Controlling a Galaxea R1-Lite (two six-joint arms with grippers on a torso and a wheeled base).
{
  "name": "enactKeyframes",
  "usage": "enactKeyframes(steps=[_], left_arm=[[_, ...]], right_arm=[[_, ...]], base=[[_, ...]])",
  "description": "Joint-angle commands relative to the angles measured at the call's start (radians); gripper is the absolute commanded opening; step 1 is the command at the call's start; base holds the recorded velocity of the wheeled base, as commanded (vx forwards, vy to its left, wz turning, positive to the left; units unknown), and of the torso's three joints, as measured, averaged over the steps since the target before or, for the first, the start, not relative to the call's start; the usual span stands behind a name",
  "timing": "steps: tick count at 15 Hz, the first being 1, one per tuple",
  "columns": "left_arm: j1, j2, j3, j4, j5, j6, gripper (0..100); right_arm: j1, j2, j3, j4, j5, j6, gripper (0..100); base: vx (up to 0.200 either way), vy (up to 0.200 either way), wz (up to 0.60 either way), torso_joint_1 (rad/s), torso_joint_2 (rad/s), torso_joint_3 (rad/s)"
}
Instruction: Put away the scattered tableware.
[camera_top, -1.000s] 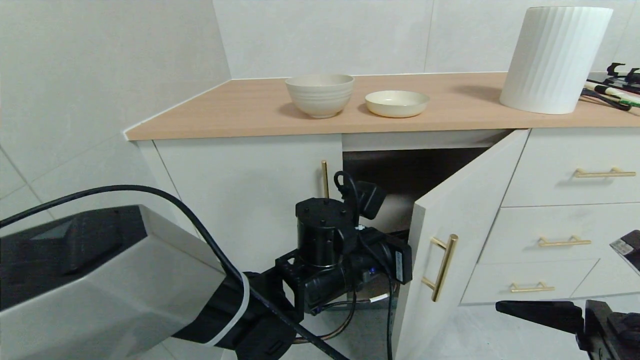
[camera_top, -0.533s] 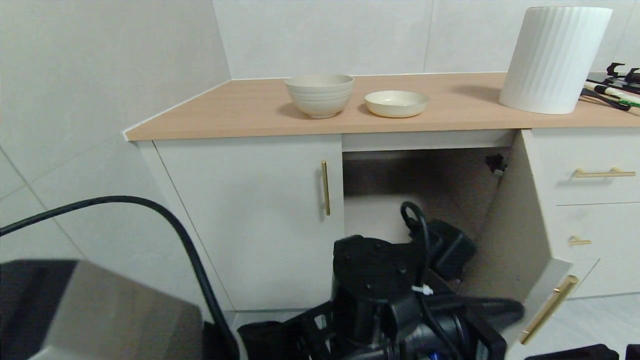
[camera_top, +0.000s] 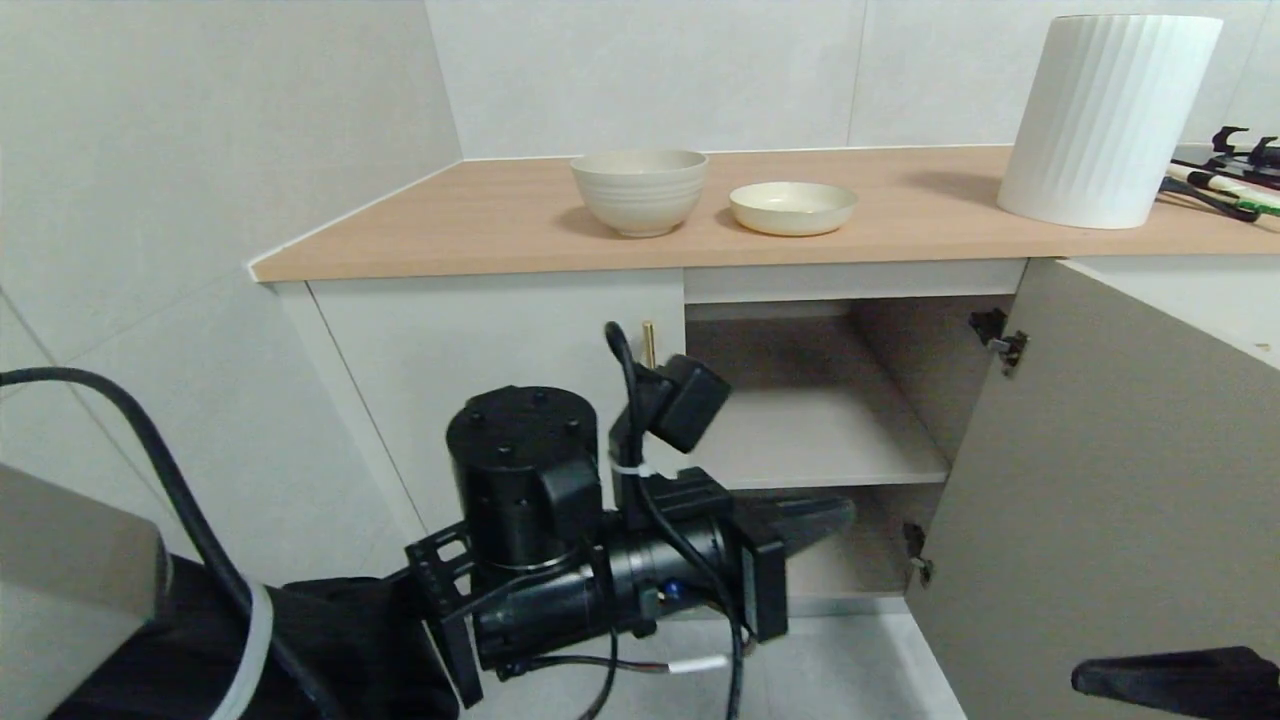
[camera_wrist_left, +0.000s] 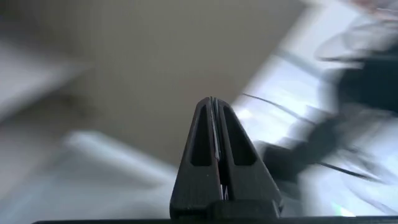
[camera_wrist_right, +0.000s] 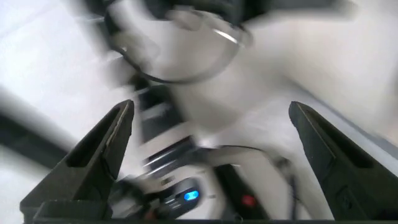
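Note:
A cream ribbed bowl (camera_top: 640, 190) and a shallow cream dish (camera_top: 793, 207) stand side by side on the wooden countertop (camera_top: 480, 225). Below them the cabinet's right door (camera_top: 1100, 480) stands wide open, showing a bare shelf (camera_top: 810, 440). My left gripper (camera_top: 832, 513) is low in front of the opening, level with the shelf's underside, pointing toward the door. In the left wrist view the left gripper (camera_wrist_left: 211, 106) is shut with nothing between its fingers. My right gripper (camera_top: 1090, 680) sits low by the door's bottom edge. The right wrist view shows the right gripper (camera_wrist_right: 211, 118) open and holding nothing.
A tall white ribbed container (camera_top: 1110, 120) stands on the counter's right end, with utensils (camera_top: 1230, 185) beyond it. The left cabinet door (camera_top: 500, 370) is closed, its brass handle (camera_top: 648, 342) just behind my left wrist. A tiled wall bounds the left side.
The right cabinet door has swung from half open to wide open. My left arm swept right with it, then came back left and higher. The right gripper has risen a little.

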Motion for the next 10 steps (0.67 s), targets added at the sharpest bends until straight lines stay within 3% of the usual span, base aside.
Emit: enactKeyframes(steps=[1,2,3,6,8,9,10], left_arm=[[0.107,-0.076,0.059,0.002,0.052,0.068,0],[0.113,-0.082,0.062,0.002,0.054,0.075,0],[0.190,-0.185,0.088,0.065,0.061,0.117,0],[0.322,-0.421,0.039,0.403,0.061,0.117,0],[0.377,-0.531,0.004,0.616,0.061,0.117,0],[0.385,-0.568,0.002,0.668,0.060,0.117,100],[0.399,-0.617,0.002,0.723,0.058,0.117,100]], right_arm=[[-0.030,0.107,-0.084,0.074,-0.110,0.001,100],[-0.030,0.113,-0.095,0.087,-0.124,0.001,100],[-0.019,0.173,-0.231,0.258,-0.275,-0.002,100],[-0.016,0.285,-0.475,0.432,-0.396,-0.002,100],[-0.013,0.386,-0.604,0.491,-0.486,-0.002,100],[-0.015,0.421,-0.630,0.490,-0.511,-0.004,100],[-0.015,0.466,-0.687,0.493,-0.520,-0.002,100]], base=[[0.000,0.000,0.00,0.000,0.00,0.000],[0.000,0.000,0.00,0.000,0.00,0.000],[0.000,0.000,0.00,0.000,0.00,0.000],[0.000,0.000,0.00,0.000,0.00,0.000],[0.000,0.000,0.00,0.000,0.00,0.000],[0.000,0.000,0.00,0.000,0.00,0.000],[0.000,0.000,0.00,0.000,0.00,0.000]])
